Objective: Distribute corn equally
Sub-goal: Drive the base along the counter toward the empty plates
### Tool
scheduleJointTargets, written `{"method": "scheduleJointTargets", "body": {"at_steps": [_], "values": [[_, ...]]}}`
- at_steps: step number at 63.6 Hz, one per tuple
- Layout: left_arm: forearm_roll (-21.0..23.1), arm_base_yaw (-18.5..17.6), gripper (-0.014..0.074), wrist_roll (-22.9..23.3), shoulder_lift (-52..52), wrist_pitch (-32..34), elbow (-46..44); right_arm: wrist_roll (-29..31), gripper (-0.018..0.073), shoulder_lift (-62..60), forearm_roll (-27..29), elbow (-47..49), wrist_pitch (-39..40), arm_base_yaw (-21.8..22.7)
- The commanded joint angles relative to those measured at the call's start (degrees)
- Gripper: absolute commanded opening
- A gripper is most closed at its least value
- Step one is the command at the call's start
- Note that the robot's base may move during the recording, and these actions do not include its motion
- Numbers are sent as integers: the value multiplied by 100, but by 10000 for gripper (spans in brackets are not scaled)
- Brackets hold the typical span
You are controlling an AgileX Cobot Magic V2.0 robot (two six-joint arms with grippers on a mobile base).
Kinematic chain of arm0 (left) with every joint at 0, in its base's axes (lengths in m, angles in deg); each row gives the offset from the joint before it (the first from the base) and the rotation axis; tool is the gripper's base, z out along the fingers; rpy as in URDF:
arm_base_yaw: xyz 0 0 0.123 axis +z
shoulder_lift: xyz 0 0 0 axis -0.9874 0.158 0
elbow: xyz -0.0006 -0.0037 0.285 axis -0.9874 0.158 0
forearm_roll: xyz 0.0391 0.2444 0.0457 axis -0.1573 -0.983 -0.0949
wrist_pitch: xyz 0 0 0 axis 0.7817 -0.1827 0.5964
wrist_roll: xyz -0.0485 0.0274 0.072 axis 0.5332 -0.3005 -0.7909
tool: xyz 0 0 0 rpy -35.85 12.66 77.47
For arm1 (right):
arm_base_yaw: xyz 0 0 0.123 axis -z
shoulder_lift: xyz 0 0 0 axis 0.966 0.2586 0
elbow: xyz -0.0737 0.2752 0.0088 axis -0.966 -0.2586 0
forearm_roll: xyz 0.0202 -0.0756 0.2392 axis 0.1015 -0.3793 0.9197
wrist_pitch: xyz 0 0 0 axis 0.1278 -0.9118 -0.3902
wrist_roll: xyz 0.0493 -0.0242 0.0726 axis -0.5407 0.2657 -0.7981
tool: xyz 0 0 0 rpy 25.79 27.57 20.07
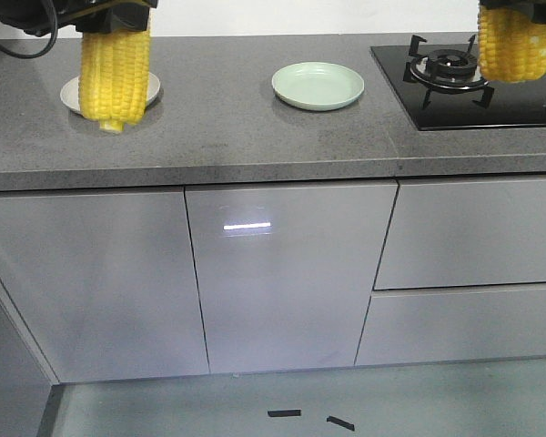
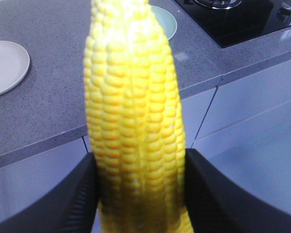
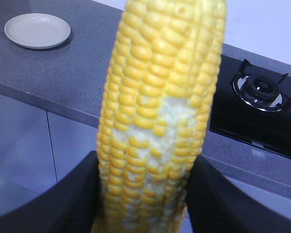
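Two corn cobs are in the air, one in each gripper. The left gripper (image 2: 139, 196) is clamped on the left corn cob (image 2: 135, 116): its two dark fingers (image 2: 63, 204) press against the sides of the cob's thick end. From the front, this cob hangs tip down at the far left of the grey surface (image 1: 237, 137). It covers the middle of a white plate (image 1: 71, 95), and I cannot tell whether the tip touches anything.

The right gripper (image 3: 143, 201) is likewise closed on the right corn cob (image 3: 160, 97), with a finger on each side. This cob has a pale patch of missing kernels halfway along. In the front view it hangs at the far right above the black hob (image 1: 519, 111), just right of the burner (image 1: 448, 66) and clear of the glass.

A pale green plate (image 1: 318, 86) lies on the surface between the white plate and the hob, with no corn on it. Grey cabinet doors (image 1: 287, 273) run below the surface's near edge.
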Motion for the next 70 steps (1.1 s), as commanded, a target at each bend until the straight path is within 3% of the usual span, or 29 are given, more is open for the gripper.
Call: {"method": "scheduleJointTargets", "body": {"at_steps": [1,70], "values": [[-41,-19,-6,59,-208,411,-134,26,-5,-156,-84,175,423,44],[-41,-19,-6,59,-208,411,-134,26,-5,-156,-84,175,428,44]]}}
